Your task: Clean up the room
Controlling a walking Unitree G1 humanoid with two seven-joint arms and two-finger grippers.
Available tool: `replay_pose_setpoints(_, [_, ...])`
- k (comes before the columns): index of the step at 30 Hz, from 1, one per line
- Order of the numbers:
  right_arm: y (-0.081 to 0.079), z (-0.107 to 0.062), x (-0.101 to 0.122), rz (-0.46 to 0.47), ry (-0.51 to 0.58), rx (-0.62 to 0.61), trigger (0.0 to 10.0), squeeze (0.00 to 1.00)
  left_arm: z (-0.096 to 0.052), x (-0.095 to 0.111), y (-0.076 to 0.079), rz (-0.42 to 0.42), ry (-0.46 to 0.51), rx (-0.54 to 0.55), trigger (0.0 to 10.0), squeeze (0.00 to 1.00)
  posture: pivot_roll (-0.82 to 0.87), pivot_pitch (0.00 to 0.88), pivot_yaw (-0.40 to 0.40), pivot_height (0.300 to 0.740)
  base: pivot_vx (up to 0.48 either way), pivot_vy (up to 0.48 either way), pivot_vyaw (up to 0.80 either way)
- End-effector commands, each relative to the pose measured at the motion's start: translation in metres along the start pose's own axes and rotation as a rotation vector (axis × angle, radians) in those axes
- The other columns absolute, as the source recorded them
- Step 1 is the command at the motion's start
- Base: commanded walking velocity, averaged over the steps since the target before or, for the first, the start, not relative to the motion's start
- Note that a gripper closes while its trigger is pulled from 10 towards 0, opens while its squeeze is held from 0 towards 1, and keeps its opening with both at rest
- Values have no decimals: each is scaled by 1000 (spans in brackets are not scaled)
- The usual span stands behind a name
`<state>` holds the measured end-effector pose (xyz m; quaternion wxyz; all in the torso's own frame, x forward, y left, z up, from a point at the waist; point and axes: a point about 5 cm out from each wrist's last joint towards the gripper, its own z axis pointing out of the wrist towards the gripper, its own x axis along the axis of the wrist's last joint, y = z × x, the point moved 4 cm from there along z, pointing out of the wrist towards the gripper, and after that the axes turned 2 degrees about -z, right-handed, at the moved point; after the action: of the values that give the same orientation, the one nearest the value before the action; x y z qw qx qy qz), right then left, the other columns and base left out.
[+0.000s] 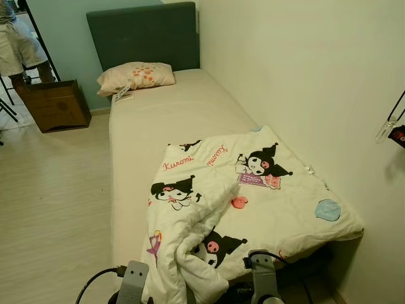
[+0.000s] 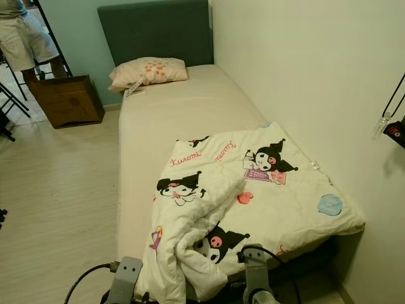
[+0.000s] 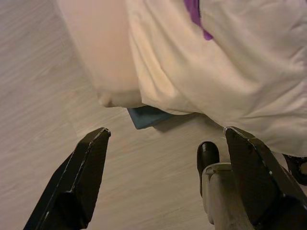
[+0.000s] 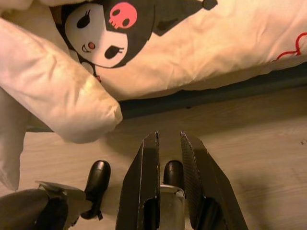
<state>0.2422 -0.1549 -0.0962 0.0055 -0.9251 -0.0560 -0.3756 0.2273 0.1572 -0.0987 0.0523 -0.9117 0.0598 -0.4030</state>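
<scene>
The blanket [image 1: 253, 196] lies across the foot half of the bed [image 1: 158, 120], cartoon-printed, its near left part rumpled into a thick fold [image 1: 190, 253] that spills over the foot edge toward the floor [image 1: 50, 202]; it looks soft, light and limp, likely to sag and slide rather than hold any shape, so a single pinch would probably lift only a bunch; the better holds seem to be the hanging fold or a corner, one for each end effector, to spread it flat. The head views give the whole layout: the pillow [image 1: 136, 77] at the headboard [image 1: 145, 35], a box [image 1: 56, 104] on the floor beside the bed, a person's legs [image 1: 19, 47] at the far left. The left wrist view shows the left end effector [image 3: 165, 158] spread wide above the floor under the draped edge, with the blue corner of the bed's base beneath it; the right wrist view shows the right end effector [image 4: 169, 158] nearly closed and empty, just below the fold.
</scene>
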Motion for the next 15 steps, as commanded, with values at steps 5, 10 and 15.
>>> replay_pose_setpoints(5, [0,-2,-9,21,-20,-9,10000,0,-3,-10,0,14,-25,-4,10000,0,-40,80,24,740,0,0,0])
replay_pose_setpoints(10, [-2,-2,-7,12,-14,1,10000,0,-3,-10,-1,14,-25,-1,10000,0,-40,80,24,740,0,0,0])
replay_pose_setpoints(15, [-3,-1,-7,5,-12,5,10000,0,-3,-10,-1,11,-24,2,10000,0,-34,74,15,740,0,0,0])
